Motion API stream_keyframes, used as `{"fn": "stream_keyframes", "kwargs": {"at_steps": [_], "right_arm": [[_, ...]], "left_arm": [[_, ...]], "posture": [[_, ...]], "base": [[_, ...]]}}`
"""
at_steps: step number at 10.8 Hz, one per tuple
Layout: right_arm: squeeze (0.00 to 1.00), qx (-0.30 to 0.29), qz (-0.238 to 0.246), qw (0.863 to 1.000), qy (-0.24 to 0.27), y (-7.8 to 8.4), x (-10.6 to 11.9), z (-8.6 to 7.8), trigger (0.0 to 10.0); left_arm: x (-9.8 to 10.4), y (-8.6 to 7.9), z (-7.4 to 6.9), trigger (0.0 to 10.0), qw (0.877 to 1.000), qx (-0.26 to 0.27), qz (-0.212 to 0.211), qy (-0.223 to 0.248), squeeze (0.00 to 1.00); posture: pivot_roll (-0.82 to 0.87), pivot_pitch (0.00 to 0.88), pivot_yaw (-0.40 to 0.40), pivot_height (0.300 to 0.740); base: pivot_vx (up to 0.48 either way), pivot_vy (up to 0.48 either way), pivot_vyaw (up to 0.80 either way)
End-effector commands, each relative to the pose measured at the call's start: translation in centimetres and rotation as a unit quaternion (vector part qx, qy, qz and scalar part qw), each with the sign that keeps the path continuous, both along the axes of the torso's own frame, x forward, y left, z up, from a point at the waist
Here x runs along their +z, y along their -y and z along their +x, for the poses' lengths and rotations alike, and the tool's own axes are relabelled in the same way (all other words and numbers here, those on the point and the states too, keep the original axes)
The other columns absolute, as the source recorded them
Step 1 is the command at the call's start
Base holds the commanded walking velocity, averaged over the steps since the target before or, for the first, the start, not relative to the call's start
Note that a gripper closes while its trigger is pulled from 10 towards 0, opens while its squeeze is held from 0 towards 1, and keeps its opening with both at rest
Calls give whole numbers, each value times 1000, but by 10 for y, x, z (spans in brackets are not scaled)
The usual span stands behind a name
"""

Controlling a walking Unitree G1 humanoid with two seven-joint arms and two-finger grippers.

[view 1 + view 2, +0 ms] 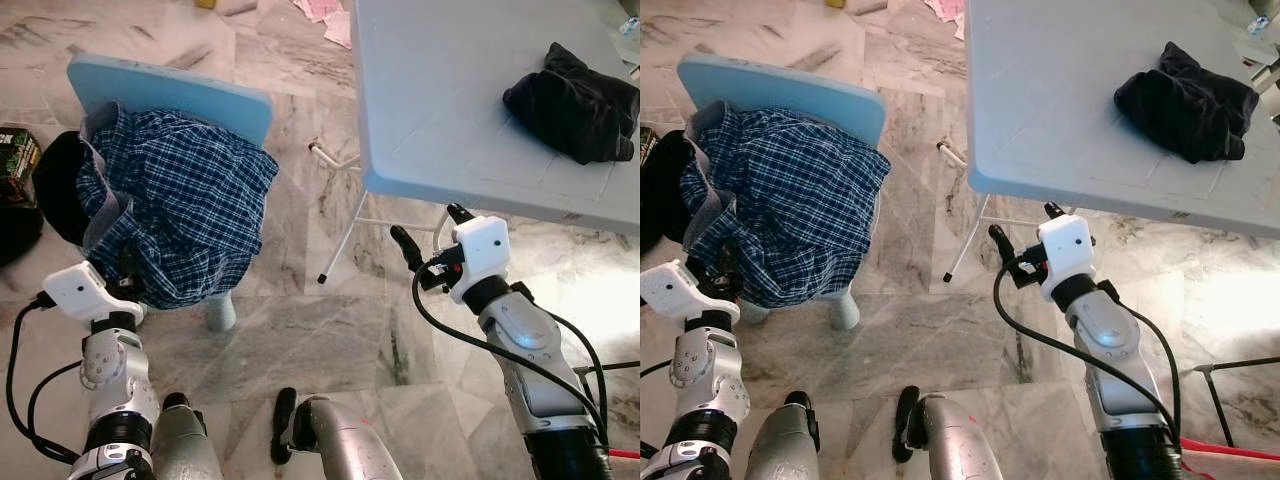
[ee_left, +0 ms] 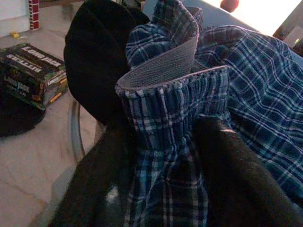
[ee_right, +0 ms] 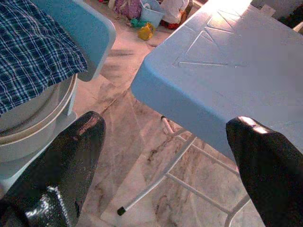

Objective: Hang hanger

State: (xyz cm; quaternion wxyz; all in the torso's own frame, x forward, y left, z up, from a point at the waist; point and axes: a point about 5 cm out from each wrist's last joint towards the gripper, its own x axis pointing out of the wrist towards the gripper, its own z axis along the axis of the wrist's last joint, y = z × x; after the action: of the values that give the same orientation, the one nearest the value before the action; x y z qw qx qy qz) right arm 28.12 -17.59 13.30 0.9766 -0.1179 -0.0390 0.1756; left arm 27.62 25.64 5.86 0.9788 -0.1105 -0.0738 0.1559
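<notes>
Blue plaid garment (image 1: pixel 175 205) heaped on a light blue chair (image 1: pixel 170 92), at about 10 o'clock. A dark item (image 1: pixel 62 185) sits against the garment's left side. Left gripper (image 1: pixel 128 268) at 8 o'clock, pressed into the garment's lower edge; fingers hidden in cloth. Right gripper (image 1: pixel 432 232) at 3 o'clock, fingers spread apart, empty, just below the near edge of a pale blue folding table (image 1: pixel 440 110). Black cloth bundle (image 1: pixel 575 102) on the tabletop at 2 o'clock. Marbled tile floor (image 1: pixel 300 330) underneath.

A pair of blue plaid bottoms (image 1: pixel 180 215) lies crumpled and draped over the seat of a light-blue chair (image 1: pixel 190 95).
</notes>
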Motion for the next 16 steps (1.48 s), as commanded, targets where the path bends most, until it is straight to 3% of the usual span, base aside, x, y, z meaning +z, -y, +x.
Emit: {"fn": "stream_keyframes", "kwargs": {"at_steps": [1,11,16], "right_arm": [[0,-9,-6,1000,-6,6,-2,-1,10000],[0,-16,18,1000,-4,-2,-6,5,10000],[0,-73,116,990,-15,-13,-19,15,10000]], "left_arm": [[-7,9,-1,0,1000,-21,3,-12,0],[6,24,4,0,996,-68,51,18,0],[67,43,-1,0,978,-87,172,77,0]], "posture": [[-91,244,-281,740],[-55,221,-237,740],[50,148,-132,740]], "base": [[0,0,0],[0,0,0],[0,0,0]]}}
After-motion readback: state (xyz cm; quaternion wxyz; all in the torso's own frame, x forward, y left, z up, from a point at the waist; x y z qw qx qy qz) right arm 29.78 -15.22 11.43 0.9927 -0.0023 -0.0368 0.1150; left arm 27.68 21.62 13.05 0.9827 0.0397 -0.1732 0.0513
